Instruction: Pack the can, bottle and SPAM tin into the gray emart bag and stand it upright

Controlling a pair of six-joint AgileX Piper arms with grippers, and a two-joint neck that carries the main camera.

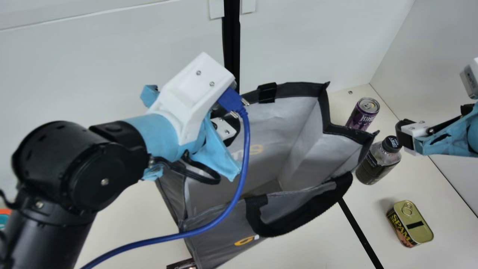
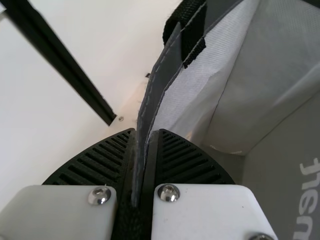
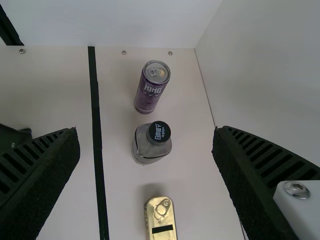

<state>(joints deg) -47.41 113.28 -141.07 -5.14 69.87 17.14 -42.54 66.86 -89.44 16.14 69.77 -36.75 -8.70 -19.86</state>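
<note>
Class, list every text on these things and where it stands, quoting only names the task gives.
"SPAM": yellow, on the tin's side.
Gray bag: letters inside and out, no full word readable.
Can: pale lettering on its side, unquoted.
Bottle: pale print, too small.
Dark item at the bottom edge: print, cut off.
Right-edge camera: marks, too small.

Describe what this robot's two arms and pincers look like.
The left arm is black with rounded joints, a light-blue wrap, a white bracket and a blue cable. The right arm has light-blue wrapping and white parts. The left pincer and right pincer have black ribbed fingers on white mounts with silvery screws.
</note>
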